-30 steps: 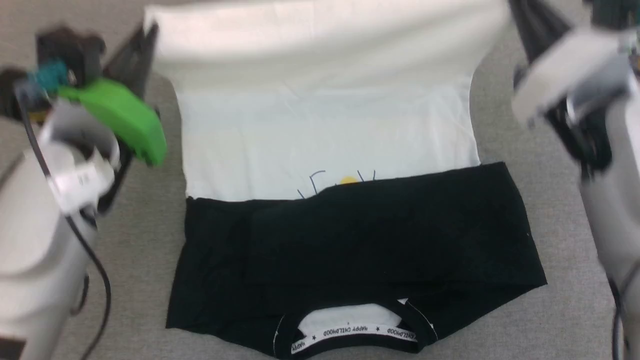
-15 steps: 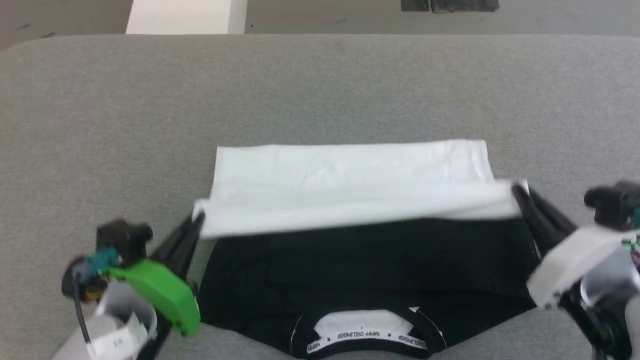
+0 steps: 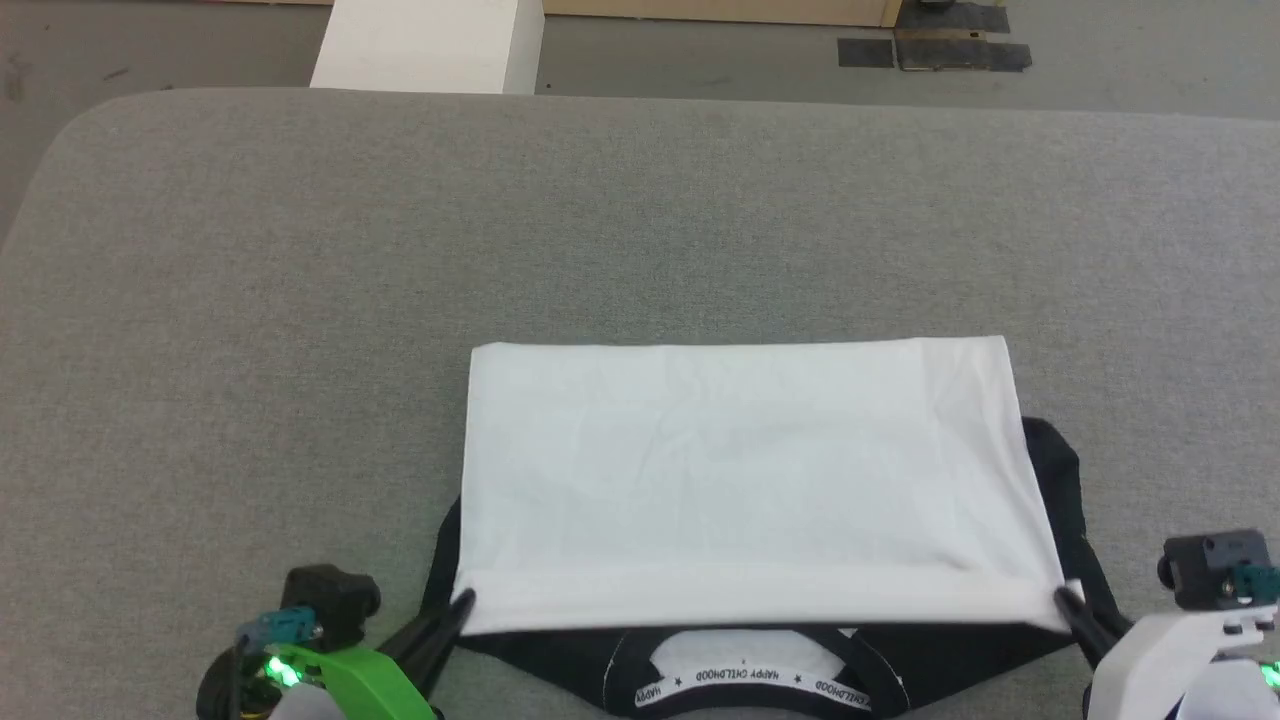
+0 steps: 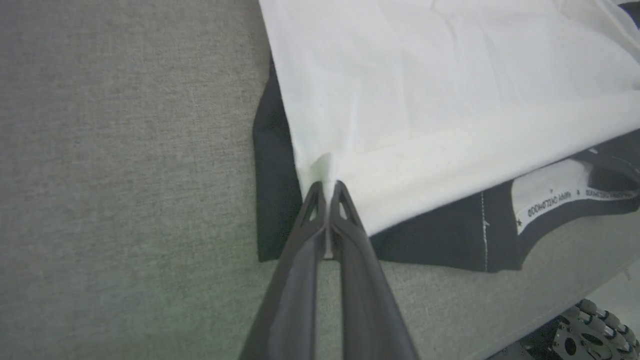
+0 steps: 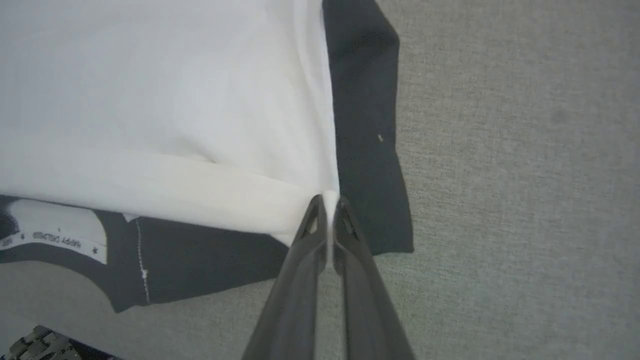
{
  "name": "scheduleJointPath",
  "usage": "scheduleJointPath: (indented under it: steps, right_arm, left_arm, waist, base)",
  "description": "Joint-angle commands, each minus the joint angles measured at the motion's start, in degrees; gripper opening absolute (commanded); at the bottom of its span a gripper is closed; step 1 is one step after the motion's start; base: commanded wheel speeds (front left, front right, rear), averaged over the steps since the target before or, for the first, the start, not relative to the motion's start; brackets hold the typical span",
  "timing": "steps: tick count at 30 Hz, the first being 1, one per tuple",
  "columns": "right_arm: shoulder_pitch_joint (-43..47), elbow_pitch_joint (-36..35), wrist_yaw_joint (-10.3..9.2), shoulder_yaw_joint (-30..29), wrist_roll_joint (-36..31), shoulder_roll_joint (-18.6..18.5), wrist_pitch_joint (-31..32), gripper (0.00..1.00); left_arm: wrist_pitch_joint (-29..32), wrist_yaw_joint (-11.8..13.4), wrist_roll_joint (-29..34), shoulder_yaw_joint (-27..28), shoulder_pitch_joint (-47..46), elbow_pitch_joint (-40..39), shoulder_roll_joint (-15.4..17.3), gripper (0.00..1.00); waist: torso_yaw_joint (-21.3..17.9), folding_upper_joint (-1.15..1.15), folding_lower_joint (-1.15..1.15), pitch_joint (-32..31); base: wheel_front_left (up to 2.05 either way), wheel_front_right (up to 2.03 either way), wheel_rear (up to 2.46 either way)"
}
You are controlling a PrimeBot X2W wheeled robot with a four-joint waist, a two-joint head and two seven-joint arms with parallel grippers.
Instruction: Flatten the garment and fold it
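At the near edge of the grey padded table (image 3: 300, 300), left of its middle, the left gripper (image 3: 462, 603) is clamped shut on the left corner of the shirt's white hem (image 3: 750, 605), a small tuck of cloth pinched between its dark fingers (image 4: 350, 235). The raglan shirt (image 3: 740, 470) lies flat, close to the near edge and a little right of centre. Its white body is folded toward the robot over the black sleeves (image 3: 1062, 470), which peek out on both sides. The black collar (image 3: 740, 690) with its lettered neck tape (image 3: 740, 676) shows just beyond the hem on the robot's side. At the right corner of the hem the right gripper (image 3: 1062, 598) is likewise closed on the cloth (image 5: 327, 197). The hem runs straight between the two grippers, parallel to the near edge, so neither arm is nearer. The next move, as I judge it, is to let both corners go together, so the edge settles level short of the collar.
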Motion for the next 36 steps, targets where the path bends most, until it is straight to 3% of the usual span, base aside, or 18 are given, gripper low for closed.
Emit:
scheduleJointPath:
  steps: [1, 5, 6, 7, 8, 11, 18, 23, 28, 36]
  right_arm:
    - [1.26, 0.42, -0.09, -0.64, -0.76, 0.63, 0.62, 0.0]
    - [2.79, 1.71, -0.09, -1.45, -1.47, 2.64, 1.16, 0.0]
    - [2.84, 2.08, -0.09, -1.4, -1.46, 3.05, 0.93, 0.13]
    - [2.82, 2.34, -0.09, -1.33, -1.31, 3.46, 0.43, 0.84]
    - [2.77, 2.62, -0.09, -1.49, -1.26, 3.8, 0.11, 1.0]
    - [2.72, 3.74, -0.09, -1.15, -0.98, 4.23, -0.4, 1.0]
    - [0.38, 0.26, -0.09, -5.03, 5.87, 6.32, -4.87, 1.0]
    - [-2.2, 1.69, -0.09, -8.61, 7.83, 6.9, -6.34, 1.0]
    - [-6.23, 6.91, -0.09, -10.72, 10.02, 7.11, -8.12, 1.0]
    - [-12.21, 18.46, -0.09, -10.7, 11.24, 7.15, -7.19, 1.0]
  left_arm:
    - [0.14, -0.39, -0.48, -0.2, 0.85, 0.62, -0.35, 0.0]
    - [-0.23, -0.92, -0.61, -1.16, 1.28, 2.67, -1.17, 0.0]
    - [-0.27, -0.96, -0.78, -1.29, 1.38, 3.33, -1.41, 0.22]
    - [-0.36, -1.01, -0.83, -1.41, 1.42, 3.88, -1.57, 0.62]
    - [-0.41, -0.91, -0.93, -1.42, 1.48, 4.31, -1.72, 1.0]
    - [-1.0, -0.41, -1.06, -1.27, 1.74, 5.39, -2.19, 1.0]
    - [-12.91, 2.02, 0.38, 3.2, 2.1, 6.07, -4.53, 1.0]
    - [-19.83, 4.13, 3.06, 6.78, -0.82, 6.96, -7.74, 1.0]
    - [-20.95, 4.93, 7.08, 11.42, -4.9, 7.24, -12.14, 1.0]
    - [-21.0, 3.17, 16.68, 20.3, -8.11, 6.9, -20.33, 1.0]
  waist:
    - [0.22, 0.0, 0.01, -0.24]
    - [0.16, 0.0, 0.01, -0.54]
    - [0.09, 0.0, 0.01, -0.64]
    - [0.01, 0.0, 0.01, -0.74]
    - [-0.05, 0.0, 0.01, -0.81]
    - [-0.23, 0.0, 0.01, -1.17]
    - [-0.29, 0.0, 0.01, -2.69]
    - [0.54, 0.0, 0.01, -3.41]
    - [1.37, 0.0, 0.01, -3.41]
    - [1.56, 0.0, 0.01, -2.82]
  base:
    - [0.0, 0.0, 0.0]
    - [0.0, 0.0, 0.0]
    - [0.0, 0.0, 0.0]
    - [0.0, 0.0, 0.0]
    - [0.0, 0.0, 0.0]
    - [0.0, 0.0, 0.0]
    - [0.0, 0.0, 0.0]
    - [0.0, 0.0, 0.0]
    - [0.0, 0.0, 0.0]
    - [0.0, 0.0, 0.0]
